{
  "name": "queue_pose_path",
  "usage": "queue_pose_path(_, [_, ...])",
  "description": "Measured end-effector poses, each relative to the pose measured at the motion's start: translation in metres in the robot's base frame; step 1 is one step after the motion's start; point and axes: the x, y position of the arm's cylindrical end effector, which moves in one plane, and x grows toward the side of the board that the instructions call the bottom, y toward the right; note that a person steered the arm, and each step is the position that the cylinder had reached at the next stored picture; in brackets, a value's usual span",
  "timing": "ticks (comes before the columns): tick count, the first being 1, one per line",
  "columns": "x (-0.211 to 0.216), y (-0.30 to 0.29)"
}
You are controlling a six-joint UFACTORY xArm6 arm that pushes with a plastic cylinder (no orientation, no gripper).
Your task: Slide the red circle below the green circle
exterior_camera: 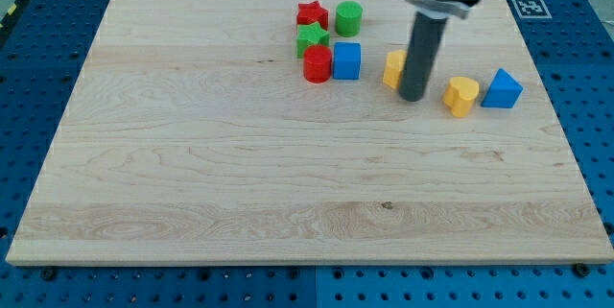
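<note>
table (pixel 192 174): wooden, fills frame | my tip (pixel 412 96): upper right, beside yellow block (pixel 392 68); no fingers, bare rod | red circle (pixel 318 64): upper centre, touching blue cube (pixel 346 60) and green star (pixel 312 37); likely light, stiff, slides easily, push its left side | green circle (pixel 348 18): above-right

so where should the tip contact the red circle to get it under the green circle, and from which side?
There is no pincer, so it's a push. My tip sits by the yellow block, to the view's right of the cluster. The red circle has the green star above it and the blue cube tight on its right. Probably contact its round left wall and push rightward; the blue cube blocks that path to below the green circle.
</note>
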Motion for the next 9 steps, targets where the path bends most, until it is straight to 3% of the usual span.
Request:
queue_pose_path(1, [0.001,0.002])
queue_pose_path(4, [-0.014,-0.155])
queue_pose_path(5, [-0.048,-0.152])
queue_pose_path(7, [-0.061,-0.039])
queue_pose_path(8, [-0.061,-0.039])
queue_pose_path(9, [-0.06,-0.08])
